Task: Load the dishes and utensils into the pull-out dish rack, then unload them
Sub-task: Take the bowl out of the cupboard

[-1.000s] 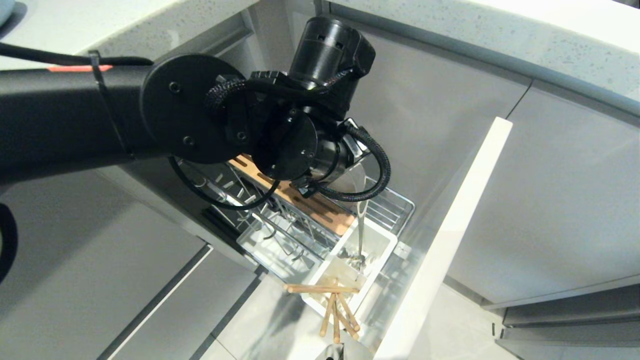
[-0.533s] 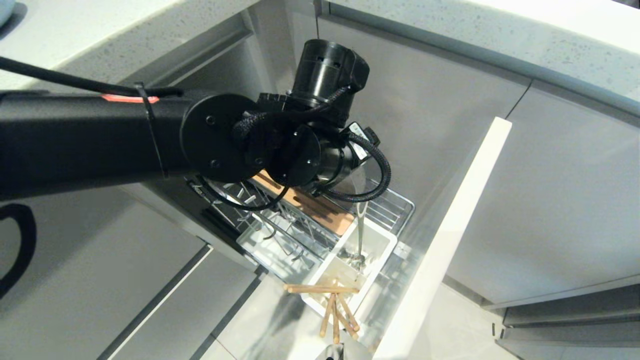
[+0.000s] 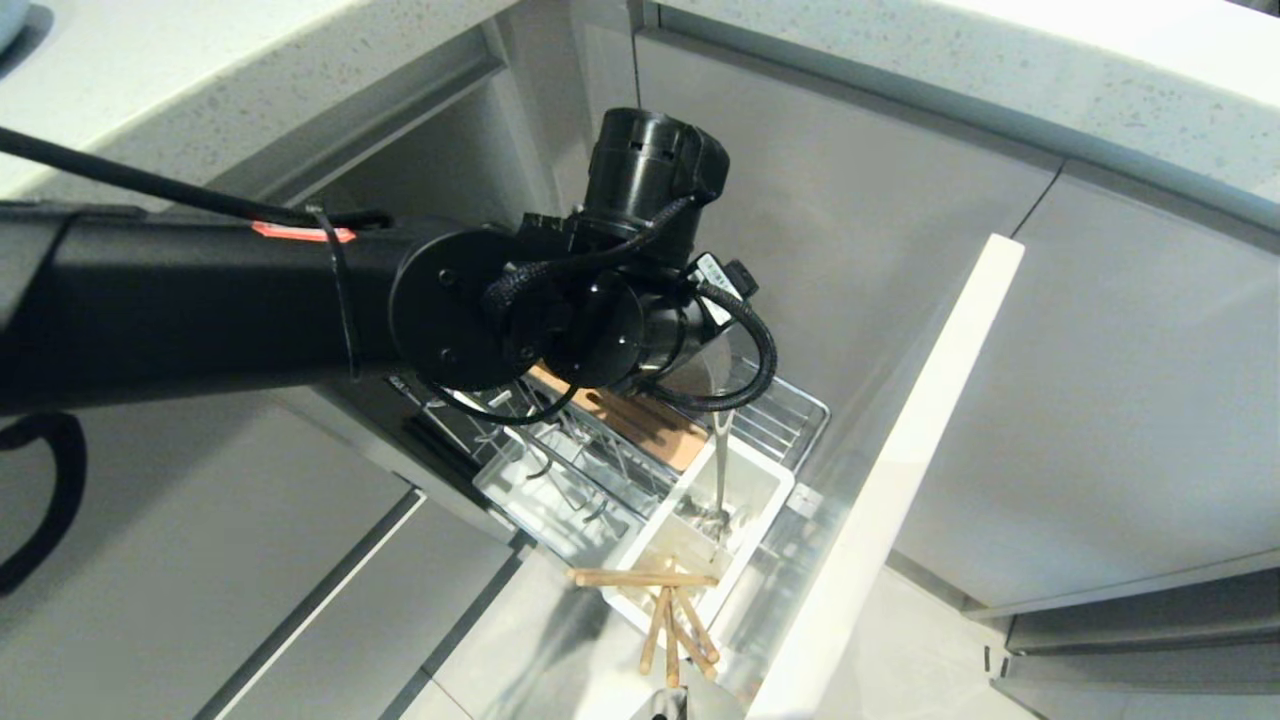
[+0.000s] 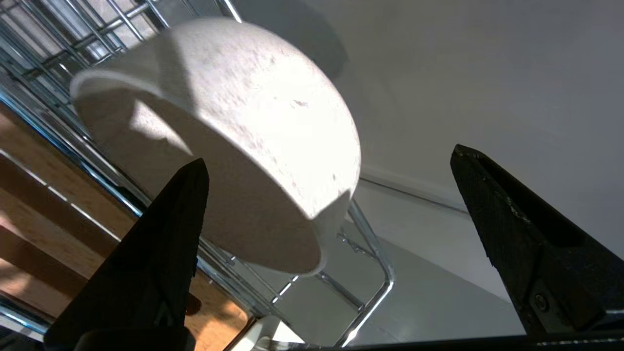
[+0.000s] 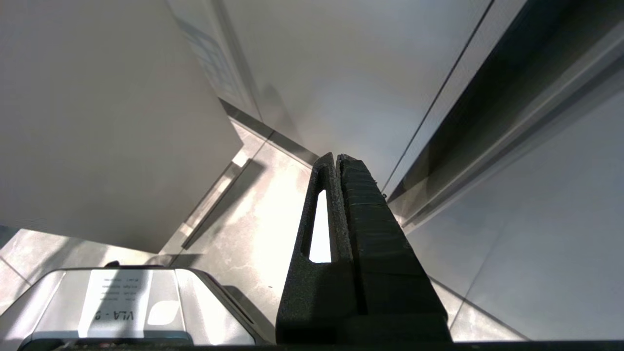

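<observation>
A small cream-white bowl [image 4: 234, 141] sits tilted on its side in the chrome wire of the pull-out dish rack [image 3: 770, 420], its rim leaning against the wires, just beside the rack's slotted wooden strip [image 3: 650, 425]. The left end effector [image 4: 331, 195] is right in front of the bowl with its two dark fingers [image 4: 165, 253] spread wide apart; one finger overlaps the bowl's lower edge in the left wrist view, the other stands clear of it against the pale cabinet wall, and the bowl is not gripped. In the head view the black left arm [image 3: 200, 300] reaches across from the left and its wrist hides the bowl and much of the rack. Nearer the rack's pale flat front panel [image 3: 900, 470], the white plastic utensil caddy [image 3: 760, 490] holds a slim silver utensil [image 3: 720, 470] standing upright. The light wooden chopsticks [image 3: 670, 610] stick out of the caddy's near end, one piece lying crosswise over the others. The right end effector [image 5: 336, 195] appears only in its own wrist view, fingers pressed together, pointing roughly level beside grey cabinet fronts.
</observation>
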Motion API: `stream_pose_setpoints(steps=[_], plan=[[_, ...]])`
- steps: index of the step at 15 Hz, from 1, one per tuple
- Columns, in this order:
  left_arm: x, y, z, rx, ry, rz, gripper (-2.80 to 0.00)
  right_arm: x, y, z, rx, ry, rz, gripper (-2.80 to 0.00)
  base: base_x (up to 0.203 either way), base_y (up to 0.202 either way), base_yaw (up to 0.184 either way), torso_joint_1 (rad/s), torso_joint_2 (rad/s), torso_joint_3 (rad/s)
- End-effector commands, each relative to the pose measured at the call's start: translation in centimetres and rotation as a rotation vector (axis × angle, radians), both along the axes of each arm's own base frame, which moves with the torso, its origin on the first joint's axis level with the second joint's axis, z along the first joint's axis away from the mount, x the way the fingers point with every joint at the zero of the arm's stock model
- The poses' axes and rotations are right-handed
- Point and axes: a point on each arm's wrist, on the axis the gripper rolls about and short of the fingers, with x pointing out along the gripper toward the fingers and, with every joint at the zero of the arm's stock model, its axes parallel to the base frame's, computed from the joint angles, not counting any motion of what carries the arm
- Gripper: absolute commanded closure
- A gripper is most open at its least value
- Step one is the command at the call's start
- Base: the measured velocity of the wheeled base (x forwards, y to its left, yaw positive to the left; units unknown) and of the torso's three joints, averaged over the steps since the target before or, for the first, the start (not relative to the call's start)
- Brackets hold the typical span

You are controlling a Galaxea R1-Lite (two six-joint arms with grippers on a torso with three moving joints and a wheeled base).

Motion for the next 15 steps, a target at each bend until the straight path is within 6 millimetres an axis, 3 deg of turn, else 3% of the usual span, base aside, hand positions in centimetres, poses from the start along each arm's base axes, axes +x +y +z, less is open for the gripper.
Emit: stream_pose_setpoints(steps=[1,4,5,15], plan=[[0.02,0.06,-0.08,-0.002,-0.001,0.005,-2.8,0.01,0.0,-0.04,0.0,0.001,0.0,0.0,0.0,0.0,0.0,0.0,0.0,0.0],[0.08,0.03,-0.27,0.001,-0.002,0.003,-2.8,0.01,0.0,-0.03,0.0,0.001,0.001,0.0,0.0,0.0,0.0,0.0,0.0,0.0],[0.09,-0.02,-0.28,0.003,-0.004,0.003,0.0,0.01,0.0,-0.04,0.0,0.001,0.002,0.0,0.0,0.0,0.0,0.0,0.0,0.0],[-0.48,0.27,-0.08,0.012,-0.013,-0.009,0.0,0.01,0.0,-0.03,0.0,0.001,0.002,0.0,0.0,0.0,0.0,0.0,0.0,0.0]])
